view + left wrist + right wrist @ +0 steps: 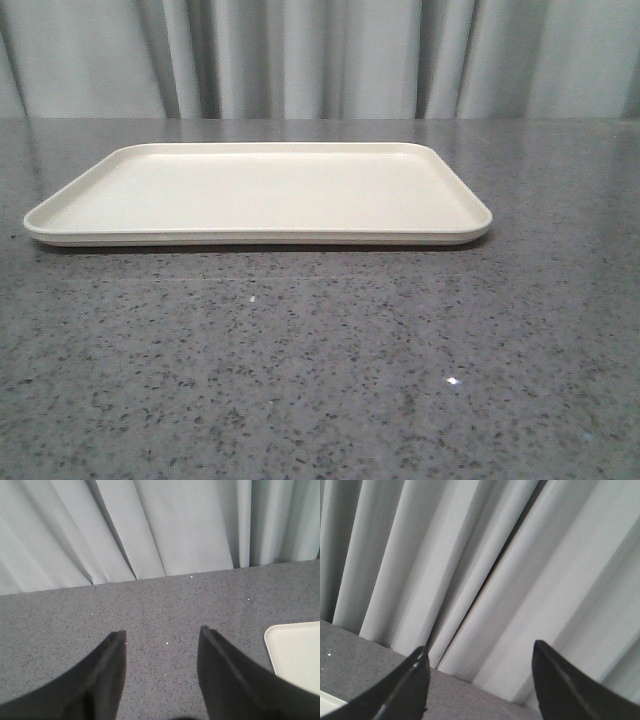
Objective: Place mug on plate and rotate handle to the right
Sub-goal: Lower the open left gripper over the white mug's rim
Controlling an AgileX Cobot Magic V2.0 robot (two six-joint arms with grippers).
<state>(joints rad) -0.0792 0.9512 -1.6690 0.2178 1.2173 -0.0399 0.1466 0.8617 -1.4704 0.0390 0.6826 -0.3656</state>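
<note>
While the plate [258,195] lies unmarked, left gripper [162,635] and right gripper [481,652] gape apart.

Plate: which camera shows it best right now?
The front view: the whole plate lies in frame, rim visible all round, nothing on it. The left wrist view catches only one rounded corner; the right wrist view shows just a pale sliver at its edge.

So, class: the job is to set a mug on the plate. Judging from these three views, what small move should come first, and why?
Probably look for the mug first, say by swinging one arm's camera across the table. The plate lies bare, no mug shows in any view, and both the left gripper and the right gripper are open and hold nothing.
</note>
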